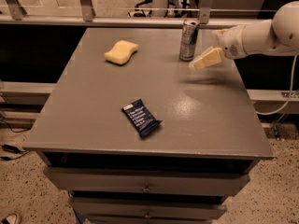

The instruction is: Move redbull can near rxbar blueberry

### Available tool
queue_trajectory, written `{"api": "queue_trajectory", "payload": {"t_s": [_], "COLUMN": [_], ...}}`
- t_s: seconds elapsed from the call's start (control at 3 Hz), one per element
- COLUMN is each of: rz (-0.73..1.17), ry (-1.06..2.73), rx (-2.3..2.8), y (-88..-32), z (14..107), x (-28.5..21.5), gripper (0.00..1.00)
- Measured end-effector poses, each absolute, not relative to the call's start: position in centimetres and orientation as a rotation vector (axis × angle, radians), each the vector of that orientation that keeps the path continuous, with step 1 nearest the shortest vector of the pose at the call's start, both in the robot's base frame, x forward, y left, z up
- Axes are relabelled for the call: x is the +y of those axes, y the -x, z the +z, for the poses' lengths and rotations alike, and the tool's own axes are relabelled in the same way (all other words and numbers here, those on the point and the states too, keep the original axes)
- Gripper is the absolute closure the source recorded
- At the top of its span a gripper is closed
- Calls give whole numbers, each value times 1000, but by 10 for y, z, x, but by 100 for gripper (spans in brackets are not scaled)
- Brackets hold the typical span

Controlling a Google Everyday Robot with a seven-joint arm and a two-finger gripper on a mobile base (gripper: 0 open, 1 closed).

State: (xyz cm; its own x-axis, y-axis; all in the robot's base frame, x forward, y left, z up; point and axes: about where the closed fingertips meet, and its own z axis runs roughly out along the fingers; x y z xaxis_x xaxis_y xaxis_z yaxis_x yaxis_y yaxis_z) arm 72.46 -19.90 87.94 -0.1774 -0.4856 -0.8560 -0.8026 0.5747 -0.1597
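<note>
The table [88, 111] has a flat, matte grey top with straight edges, and drawers [147, 183] sit under it. The redbull can [188, 40] is a slim metal cylinder, standing upright at 1 o'clock on the top, near the far edge. The rxbar blueberry [141, 118] is a flat dark blue wrapper, lying toward 6 o'clock, well apart from the can. A soft pale yellow sponge [121, 52] lies at 11 o'clock.

The white rounded arm [261, 34] reaches in from 3 o'clock. Its beige gripper [205, 59] points down-left, just beside the can at its 4 o'clock; it is fully open. Bare grey surface lies between can and bar.
</note>
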Motion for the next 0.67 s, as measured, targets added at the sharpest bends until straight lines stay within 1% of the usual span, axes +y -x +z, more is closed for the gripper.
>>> {"api": "queue_trajectory", "payload": {"t_s": [0.67], "rz": [426], "ry": [884], "rx": [1695], "y": [-775], "z": [889], "x": [-185], "gripper": [0]}}
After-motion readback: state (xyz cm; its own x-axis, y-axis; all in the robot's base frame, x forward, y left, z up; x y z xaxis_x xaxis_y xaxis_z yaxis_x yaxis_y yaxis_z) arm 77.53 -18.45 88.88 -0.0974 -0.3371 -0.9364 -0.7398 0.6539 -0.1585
